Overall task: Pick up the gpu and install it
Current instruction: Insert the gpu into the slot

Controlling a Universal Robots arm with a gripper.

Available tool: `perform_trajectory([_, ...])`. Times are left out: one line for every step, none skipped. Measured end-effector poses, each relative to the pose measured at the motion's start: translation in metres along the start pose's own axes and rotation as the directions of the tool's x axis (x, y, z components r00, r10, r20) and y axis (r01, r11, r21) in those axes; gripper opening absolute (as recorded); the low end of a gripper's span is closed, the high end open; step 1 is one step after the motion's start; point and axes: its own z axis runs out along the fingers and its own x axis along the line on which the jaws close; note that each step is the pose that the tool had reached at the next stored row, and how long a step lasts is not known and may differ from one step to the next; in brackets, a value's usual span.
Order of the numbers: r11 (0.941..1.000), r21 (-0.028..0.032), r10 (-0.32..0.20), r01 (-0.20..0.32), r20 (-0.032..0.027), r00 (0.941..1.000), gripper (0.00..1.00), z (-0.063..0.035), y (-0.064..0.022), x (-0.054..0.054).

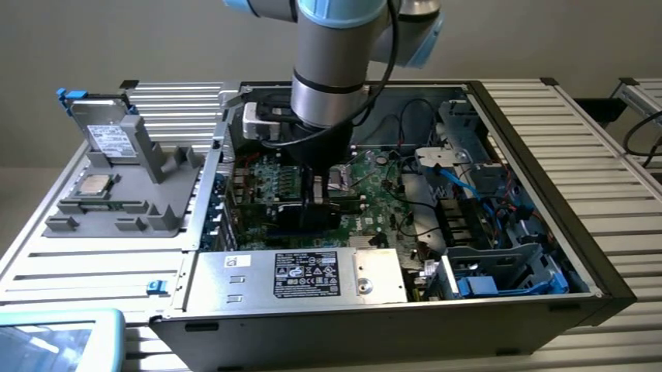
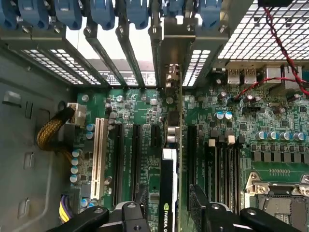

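Wrist view: gripper (image 2: 169, 212) seen with ribbed black pads (image 2: 198, 198) spread wide, one on each side of gpu (image 2: 173, 159), not clamped. Gpu, thin green card seen edge-on with black cooler face, stood upright in slot of green motherboard (image 2: 145, 104), silver bracket (image 2: 176, 48) set against perforated metal rear wall of case (image 1: 579, 147).

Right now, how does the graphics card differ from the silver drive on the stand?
The graphics card is green and black; the drive is silver with a white label. The card sits inside the case, between the gripper's open fingers; the drive sits outside, on the grey stand. Both are upright.
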Motion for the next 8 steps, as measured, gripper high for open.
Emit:
perform_trajectory([1.0,0.0043,-0.002,0.002,-0.0003,1.0,0.48,-0.0014,0.0002,0.0])
perform_trajectory([1.0,0.0059,-0.004,0.004,-0.0006,1.0,0.48,-0.0037,0.0004,0.0])
perform_trajectory([1.0,0.0068,-0.006,0.006,-0.0008,1.0,0.48,-0.0066,0.0007,0.0])
perform_trajectory([0.9999,0.0077,-0.007,0.007,-0.0009,1.0,0.48,-0.0101,0.0012,0.0])
perform_trajectory([0.9999,0.0085,-0.009,0.009,-0.0012,1.0,0.48,-0.0137,0.0017,0.0])
perform_trajectory([0.9999,0.0095,-0.01,0.01,-0.0014,0.9999,0.48,-0.0172,0.0021,0.001])
perform_trajectory([0.9999,0.0108,-0.011,0.011,-0.0015,0.9999,0.48,-0.0207,0.0025,0.001])
perform_trajectory([0.9998,0.0123,-0.013,0.013,-0.0018,0.9999,0.48,-0.024,0.0029,0.001])
